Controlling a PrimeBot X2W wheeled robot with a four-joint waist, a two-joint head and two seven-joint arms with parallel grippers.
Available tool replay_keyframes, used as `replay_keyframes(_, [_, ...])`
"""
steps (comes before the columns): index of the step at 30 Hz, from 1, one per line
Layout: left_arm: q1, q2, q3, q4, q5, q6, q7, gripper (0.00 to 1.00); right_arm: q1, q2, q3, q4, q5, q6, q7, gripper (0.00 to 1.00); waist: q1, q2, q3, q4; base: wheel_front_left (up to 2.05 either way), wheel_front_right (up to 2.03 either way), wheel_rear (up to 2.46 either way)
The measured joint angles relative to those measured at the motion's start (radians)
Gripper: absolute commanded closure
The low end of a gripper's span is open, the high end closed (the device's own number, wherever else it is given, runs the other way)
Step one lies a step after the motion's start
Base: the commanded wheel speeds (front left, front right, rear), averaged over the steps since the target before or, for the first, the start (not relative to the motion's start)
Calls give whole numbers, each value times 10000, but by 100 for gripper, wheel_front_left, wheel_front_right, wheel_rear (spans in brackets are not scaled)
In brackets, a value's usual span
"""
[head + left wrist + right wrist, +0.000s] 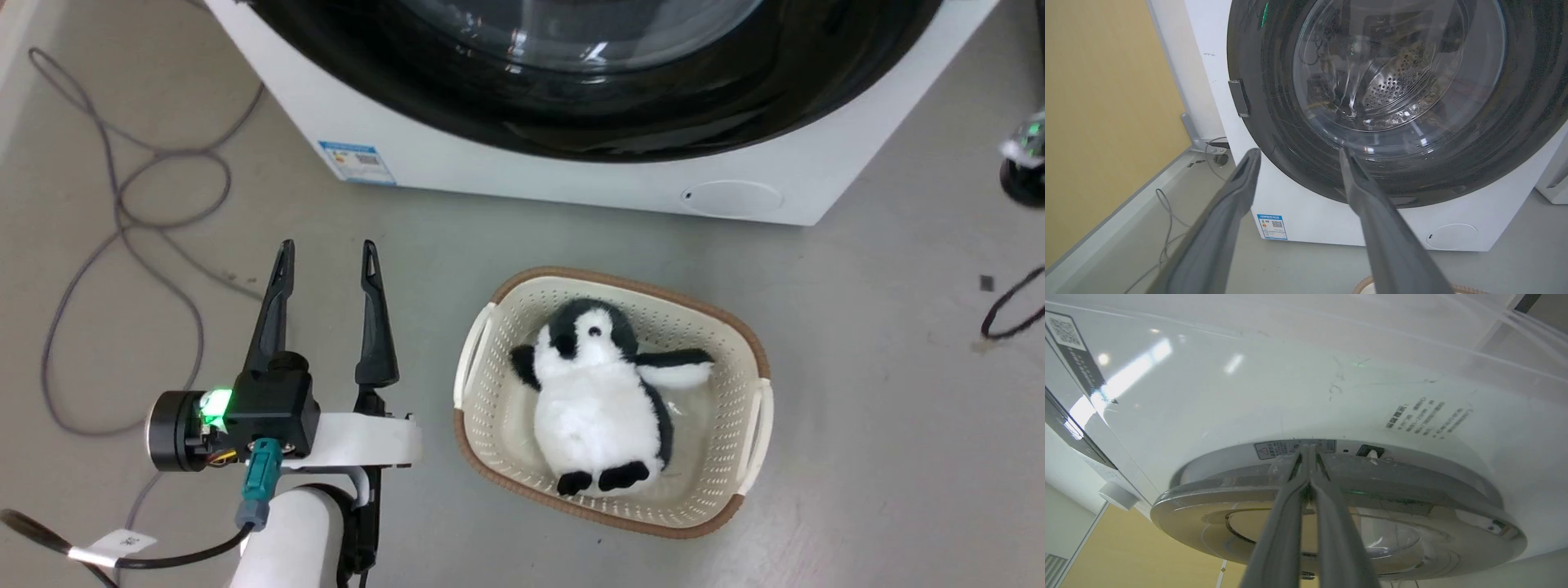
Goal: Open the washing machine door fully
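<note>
Head view puts the washing machine [506, 175] at 12 o'clock, and the washing machine door [588, 114] spans nearly its whole front as a glossy black disc. My left gripper [326, 249] sits at 8 o'clock over the floor [857, 408], fingers spread wide and pointing toward 12, holding nothing, apart from the machine. At 5 o'clock a basket [490, 392] holds a plush penguin [592, 392]; a grey cable [120, 204] loops at 10 o'clock. Through the left wrist view the door looks flat against the front, with the drum visible behind its glass. In the right wrist view my right gripper [1308, 448] has its fingers pressed together, tips toward 12 o'clock at the door's rim where it meets the white front. I cannot tell whether they pinch anything.
</note>
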Motion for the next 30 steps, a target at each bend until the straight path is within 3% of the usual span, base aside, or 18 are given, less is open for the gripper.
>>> replay_keyframes(10, [-210, 2, -211, -2, -125, 234, -163, 0, -1194, -318, 777, 813, 378, 2, 685, 100, 0, 0, 525, 347, 0, 0, 0])
replay_keyframes(19, [-273, 0, -251, 40, -142, 305, -163, 0, -1069, -648, 1246, 627, 305, 0, 1615, 100, 0, 0, 429, 311, 0, 0, 0])
replay_keyframes(30, [-273, -2, -155, 182, -138, 226, -163, 0, -548, -502, 1841, 433, 305, 0, 2412, 100, -1, 0, 164, 103, 0, 0, 0])
